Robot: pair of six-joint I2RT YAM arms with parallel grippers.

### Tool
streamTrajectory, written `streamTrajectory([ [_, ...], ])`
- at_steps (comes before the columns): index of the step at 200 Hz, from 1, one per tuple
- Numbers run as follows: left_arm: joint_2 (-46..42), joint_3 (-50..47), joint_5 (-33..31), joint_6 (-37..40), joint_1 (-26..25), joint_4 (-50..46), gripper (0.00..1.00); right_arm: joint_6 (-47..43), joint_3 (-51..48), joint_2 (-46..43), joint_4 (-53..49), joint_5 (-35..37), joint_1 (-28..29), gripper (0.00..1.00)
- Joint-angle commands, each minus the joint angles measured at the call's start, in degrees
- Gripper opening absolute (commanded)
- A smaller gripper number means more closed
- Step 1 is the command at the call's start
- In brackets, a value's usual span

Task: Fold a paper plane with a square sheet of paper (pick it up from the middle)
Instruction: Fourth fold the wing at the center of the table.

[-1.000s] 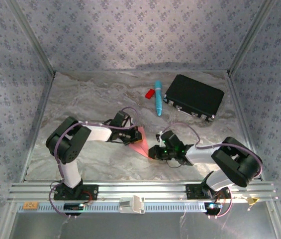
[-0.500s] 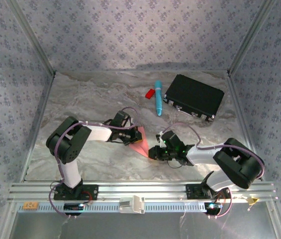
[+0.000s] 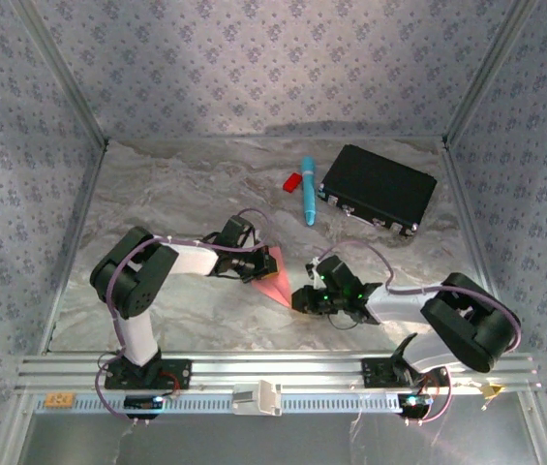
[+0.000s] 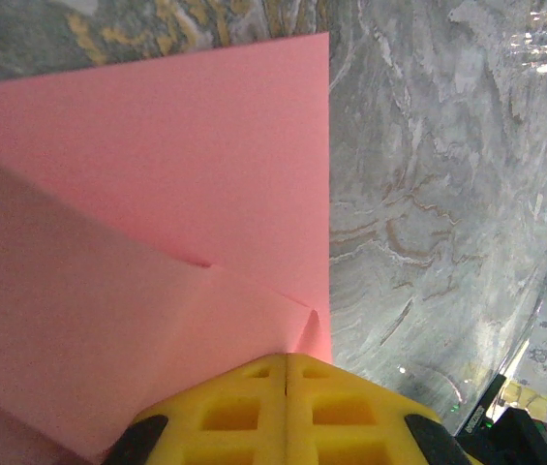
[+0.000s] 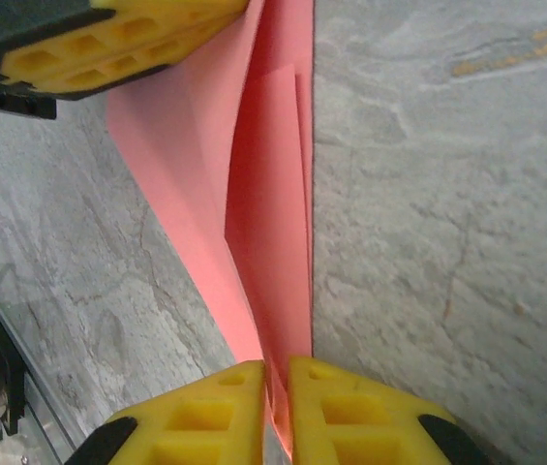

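So, the square sheet of paper (image 3: 273,279) is sitting mid-table, a bit toward the near edge, right between the two grippers; it's pink-red and already partly folded, with a diagonal flap lying across it and one layer standing up off the marble table (image 3: 176,184).

The left gripper (image 3: 257,263) comes in from the left and its yellow fingers (image 4: 225,417) are pressed flat together, no gap at all; in the left wrist view the paper fans out straight from the fingertips, with a small crease running right into the spot where they meet, so it looks clamped on that end of the sheet; the straight right-hand edge of the paper runs away from the tips, with bare table beside it.

The right gripper (image 3: 300,295) is at the opposite, nearer end; in its wrist view the fingers (image 5: 196,421) stand almost together with just a thin slot between them, and the folded edge of the paper runs down into that slot; honestly can't tell if they're actually squeezing it or just sitting loosely around it; the raised layer of the sheet stretches from there up to the left gripper's tips at the top of that view.

Further back, well away from the paper: a blue pen (image 3: 308,191), a small red piece (image 3: 292,181) just beside its far end, and a black case (image 3: 378,189) to the right of both.
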Motion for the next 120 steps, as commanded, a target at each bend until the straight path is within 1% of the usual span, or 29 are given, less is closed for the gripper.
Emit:
streamTrajectory([
  [1, 2.23, -0.67, -1.26, 0.91, -0.28, -1.50, 0.03, -1.02, -2.09, -1.29, -7.32, 0.94, -0.21, 0.13],
  [31, 2.38, -0.72, -1.25, 0.82, -0.24, -1.43, 0.03, -0.88, -3.15, -0.08, -6.09, -1.05, -0.14, 0.08],
  [48, 2.41, -0.70, -1.27, 0.82, -0.29, -1.34, 0.03, -0.66, -3.41, 0.15, -6.09, -0.82, -0.17, 0.05],
  [75, 2.15, -0.78, -1.28, 0.82, -0.28, -1.40, 0.03, -0.67, -3.51, -0.66, -6.51, -0.43, -0.21, 0.05],
  [120, 2.19, -0.85, -1.36, 0.79, -0.23, -1.32, 0.03, -0.83, -3.60, -2.44, -8.21, -0.52, -0.21, 0.08],
])
